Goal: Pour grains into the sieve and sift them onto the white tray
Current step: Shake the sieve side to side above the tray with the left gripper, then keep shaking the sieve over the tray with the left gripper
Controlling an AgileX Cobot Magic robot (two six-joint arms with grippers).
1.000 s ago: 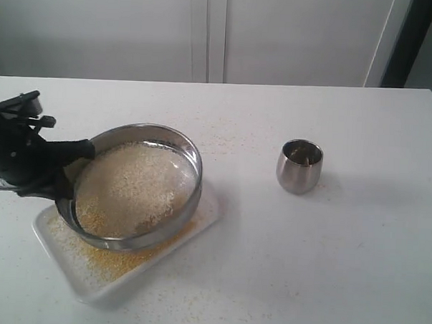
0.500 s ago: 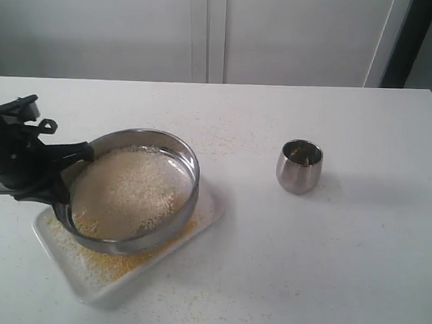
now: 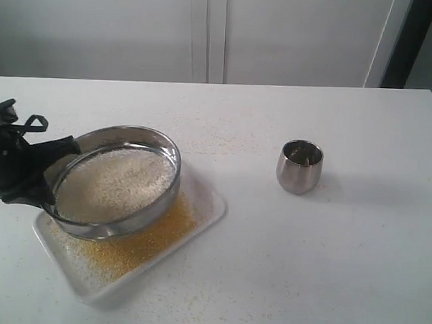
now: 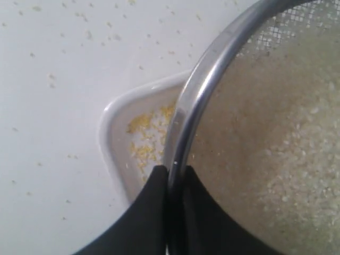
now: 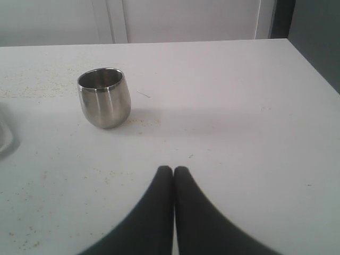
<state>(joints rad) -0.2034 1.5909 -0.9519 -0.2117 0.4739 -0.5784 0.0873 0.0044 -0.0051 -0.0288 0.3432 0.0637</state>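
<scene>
My left gripper (image 3: 54, 171) is shut on the left rim of the round steel sieve (image 3: 166, 149), holding it tilted above the white tray (image 3: 213, 198). Whitish grains (image 3: 111, 182) fill the sieve's mesh. Fine yellow grains (image 3: 152, 227) lie scattered on the tray below. In the left wrist view the two black fingers (image 4: 154, 196) pinch the sieve's rim (image 4: 199, 90) at the gripper (image 4: 174, 171), with a tray corner (image 4: 114, 114) underneath. My right gripper (image 5: 173, 171) is shut on nothing, low over the bare table and short of the steel cup; the exterior view does not show it.
A small rounded steel cup (image 3: 300, 166) stands upright on the table to the right of the tray; the right wrist view shows the cup (image 5: 104, 97) too. Stray grains speckle the white tabletop (image 3: 283, 265) around the tray. A white cabinet wall (image 3: 207, 32) rises behind the table.
The sieve has shifted left with my left gripper over the last second, uncovering more of the tray's right side and its yellow grains. The cup has not moved.
</scene>
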